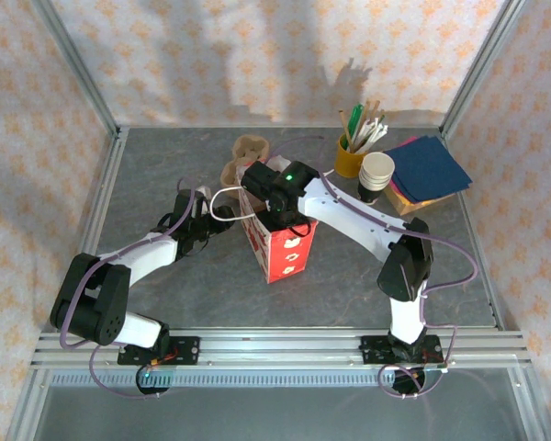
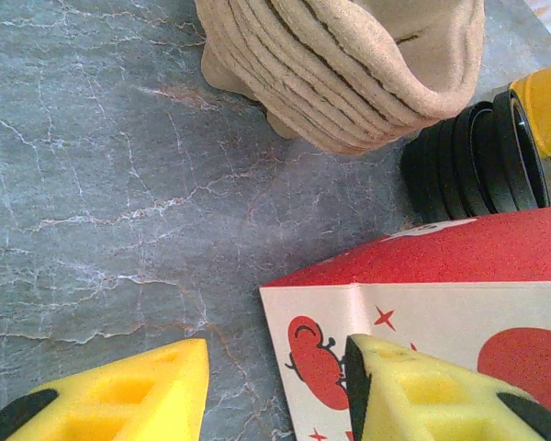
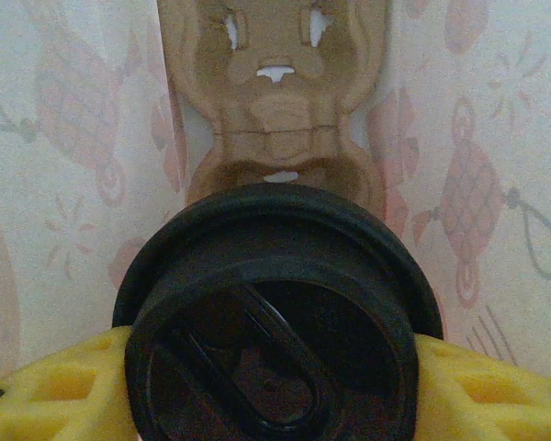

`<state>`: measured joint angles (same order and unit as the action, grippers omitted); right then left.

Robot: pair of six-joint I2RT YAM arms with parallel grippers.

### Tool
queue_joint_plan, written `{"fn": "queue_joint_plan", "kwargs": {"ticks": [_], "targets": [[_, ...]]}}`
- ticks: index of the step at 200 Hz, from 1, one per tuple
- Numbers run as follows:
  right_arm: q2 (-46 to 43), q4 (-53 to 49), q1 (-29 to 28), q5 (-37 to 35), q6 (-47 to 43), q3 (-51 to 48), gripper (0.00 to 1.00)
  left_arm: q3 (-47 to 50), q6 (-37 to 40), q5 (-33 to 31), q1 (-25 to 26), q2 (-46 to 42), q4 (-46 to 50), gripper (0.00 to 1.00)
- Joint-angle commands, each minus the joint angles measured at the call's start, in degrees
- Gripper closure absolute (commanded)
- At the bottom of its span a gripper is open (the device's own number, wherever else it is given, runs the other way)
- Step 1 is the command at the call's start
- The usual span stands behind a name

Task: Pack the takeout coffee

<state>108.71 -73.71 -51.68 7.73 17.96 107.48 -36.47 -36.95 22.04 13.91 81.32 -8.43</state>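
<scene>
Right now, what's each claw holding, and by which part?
The right claw grips the black-lidded coffee cup by its sides near the top. The left claw stands open beside the red bag, holding nothing.

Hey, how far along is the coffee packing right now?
Done: the takeout coffee has its black lid on, and a brown pulp carrier sits inside the red bag. In hand: the right gripper grips the lidded cup, apparently between the bag's walls; the left gripper stands open at the bag's corner. Left: set the cup down, let go, pull the arm out.
</scene>
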Motion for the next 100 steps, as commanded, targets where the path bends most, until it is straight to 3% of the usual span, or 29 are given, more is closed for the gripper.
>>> {"fn": "queue_joint_plan", "kwargs": {"ticks": [1, 100], "targets": [[0.3, -0.2, 0.4, -1.1, -0.6, 0.6, 0.58, -0.3, 1.4, -1.0, 0.6, -1.6, -0.5, 0.54], [0.0, 1.4, 0.7, -0.4, -0.9, -1.5, 0.59, 0.0, 1.5, -1.2, 0.6, -1.9, -0.6, 0.55]]}}
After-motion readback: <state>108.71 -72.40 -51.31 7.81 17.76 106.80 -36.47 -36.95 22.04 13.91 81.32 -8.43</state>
